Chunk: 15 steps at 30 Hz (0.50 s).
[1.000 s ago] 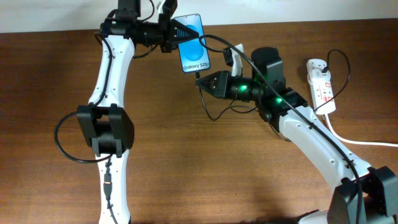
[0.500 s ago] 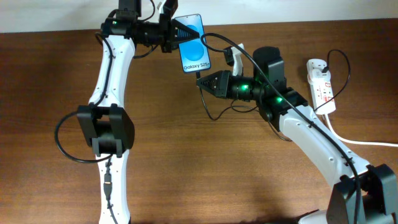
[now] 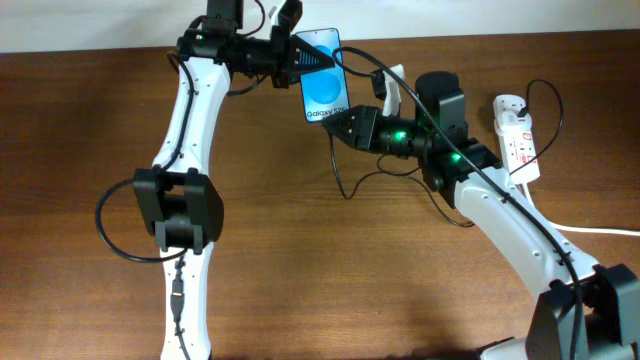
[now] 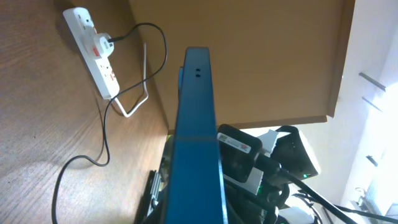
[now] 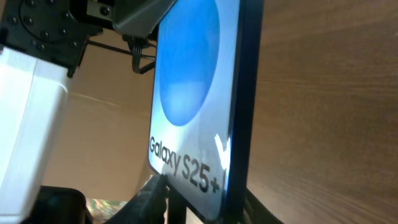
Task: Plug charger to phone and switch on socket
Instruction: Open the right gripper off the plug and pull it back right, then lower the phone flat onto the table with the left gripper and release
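- Left gripper (image 3: 296, 60): clamped on the phone (image 3: 324, 85), held aloft, screen up.
- Right gripper (image 3: 343, 124): at the phone's lower edge; its hold on the charger (image 3: 339, 172) cannot be told.
- Insertion: done; the plug is in the phone.
- Hidden: plug tip and port.
- Socket (image 3: 519, 135): well to the right.
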Available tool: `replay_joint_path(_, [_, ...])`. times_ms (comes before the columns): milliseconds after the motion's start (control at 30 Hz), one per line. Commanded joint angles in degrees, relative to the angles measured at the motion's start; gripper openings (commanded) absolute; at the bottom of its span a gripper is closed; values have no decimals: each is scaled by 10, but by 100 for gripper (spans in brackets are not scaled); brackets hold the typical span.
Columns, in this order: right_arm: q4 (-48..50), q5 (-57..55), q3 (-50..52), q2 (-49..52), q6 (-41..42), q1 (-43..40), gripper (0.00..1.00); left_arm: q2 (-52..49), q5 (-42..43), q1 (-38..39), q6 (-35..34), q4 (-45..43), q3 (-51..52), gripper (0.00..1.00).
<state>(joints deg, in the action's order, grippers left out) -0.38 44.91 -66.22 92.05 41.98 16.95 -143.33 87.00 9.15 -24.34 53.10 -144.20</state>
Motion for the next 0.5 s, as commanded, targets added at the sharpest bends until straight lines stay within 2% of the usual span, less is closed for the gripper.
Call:
replay_joint_path(0, [-2, 14, -11, 1, -27, -7, 41, -1, 31, -4, 8, -9, -3, 0])
replay_joint_path(133, [-2, 45, -11, 0, -27, -39, 49, -1, 28, -4, 49, -9, -2, 0])
replay_joint_path(233, [-9, 76, -11, 0, -27, -82, 52, -1, -18, -5, 52, -6, 0, 0])
replay_joint_path(333, [-43, 76, -11, 0, -28, -116, 55, -1, -89, -5, 87, 39, 0, 0])
replay_joint_path(467, [-102, 67, -11, 0, -67, -143, 60, -1, -243, -4, 149, 148, 0, 0])
